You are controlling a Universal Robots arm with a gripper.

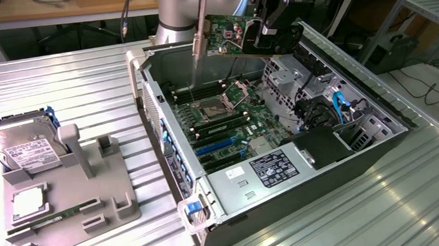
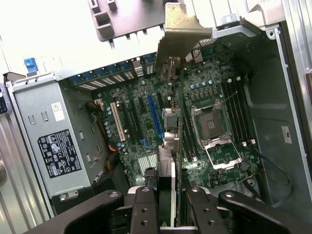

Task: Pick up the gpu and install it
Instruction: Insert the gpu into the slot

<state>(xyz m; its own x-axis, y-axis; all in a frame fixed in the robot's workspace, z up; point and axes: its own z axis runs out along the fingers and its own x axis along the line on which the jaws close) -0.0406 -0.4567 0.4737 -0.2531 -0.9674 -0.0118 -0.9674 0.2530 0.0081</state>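
Nearest, the grey fixture [image 1: 110, 190] is sitting on the ribbed metal counter [image 1: 67, 80], with the hard drive [image 1: 29, 152] propped in it. Just beside it the open computer case [image 1: 152, 98] is lying side-up, its motherboard [image 1: 227, 117] and blue slots [image 1: 214, 147] showing with free room above. Over the case's far end the pincer [image 2: 170, 214] is pinching the gpu [image 1: 221, 28] on edge, clear of the walls. Beyond, cables [image 1: 428, 92] are trailing across the floor.
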